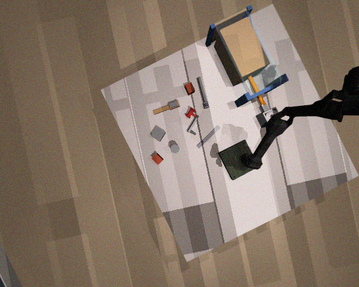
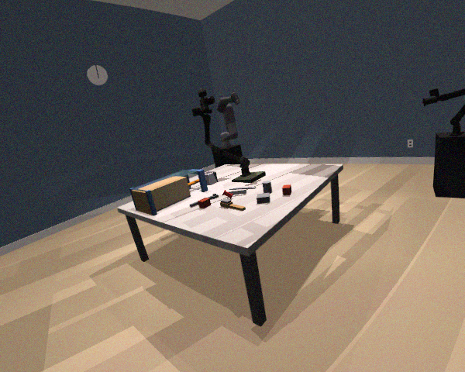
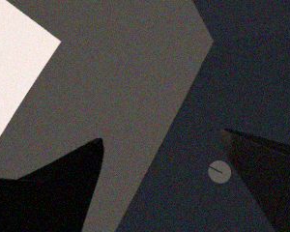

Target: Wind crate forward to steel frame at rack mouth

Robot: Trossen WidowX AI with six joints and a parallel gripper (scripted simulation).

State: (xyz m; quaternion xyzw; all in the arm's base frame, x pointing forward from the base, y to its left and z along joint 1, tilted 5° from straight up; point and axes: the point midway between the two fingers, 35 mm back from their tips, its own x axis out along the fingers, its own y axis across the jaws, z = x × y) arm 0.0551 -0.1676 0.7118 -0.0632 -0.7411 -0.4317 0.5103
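Observation:
The crate (image 1: 243, 46) (image 2: 164, 191), tan-topped, lies flat inside the clear-panelled cubby. A gap shows between its front and the blue frame (image 1: 278, 82) (image 2: 202, 180) at the mouth. An orange strap (image 1: 255, 88) (image 2: 194, 182) runs from the crate under that frame toward the winch (image 1: 261, 119) (image 2: 211, 177). The arm partly hides the winch from above, and no handle can be made out on it. A grey cranked rod (image 1: 191, 124), which looks like the handle, lies among the tools. My gripper (image 3: 161, 139) is open and empty, raised high and facing wall and ceiling.
Near the rod lie a red tool (image 1: 190, 113) (image 2: 227, 194), a flat grey bar (image 1: 208, 136), a long dark tool (image 1: 202, 92) and a brush (image 1: 166, 107) (image 2: 235, 206). Red blocks (image 1: 189, 88) (image 1: 157, 158), a grey block (image 1: 158, 133) and a cylinder (image 1: 174, 148) stand around them.

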